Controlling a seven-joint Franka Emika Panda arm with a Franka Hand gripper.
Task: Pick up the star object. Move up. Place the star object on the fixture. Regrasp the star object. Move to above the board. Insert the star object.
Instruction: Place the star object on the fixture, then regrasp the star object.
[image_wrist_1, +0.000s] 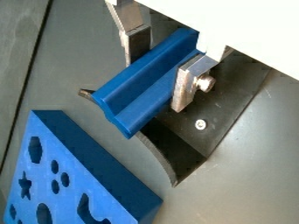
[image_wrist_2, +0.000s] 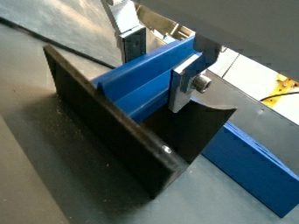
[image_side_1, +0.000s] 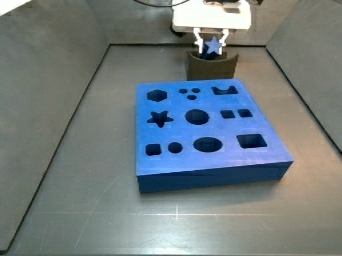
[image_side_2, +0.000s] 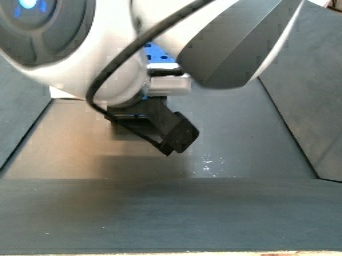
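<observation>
We are looking at the board (image_side_1: 210, 138) lying flat in the near middle of the dark worktop (image_side_1: 67, 160), its star, hexagon, circle and square cut-outs all standing empty. Beyond it, at twelve o'clock from the board, the fixture (image_side_1: 214, 66) is sitting near the far wall, close behind the slab.

There the gripper (image_wrist_1: 163, 63) is hanging over the fixture, its silver fingers (image_wrist_1: 186, 85) clamping the star object (image_wrist_1: 146, 86) across its long sides. In both wrist views the blue bar is lying lengthwise between the plates, tilted, with its lower edge resting at the dark fixture wall (image_wrist_2: 111, 127). We judge this to be the placing or regrasping step: the fixture is propping the piece so that the grip can be changed before insertion.

The arm is reaching in from the far side, wrist pointing down over the fixture; in a side view its white housing (image_side_2: 201, 40) is blocking most of the scene.
</observation>
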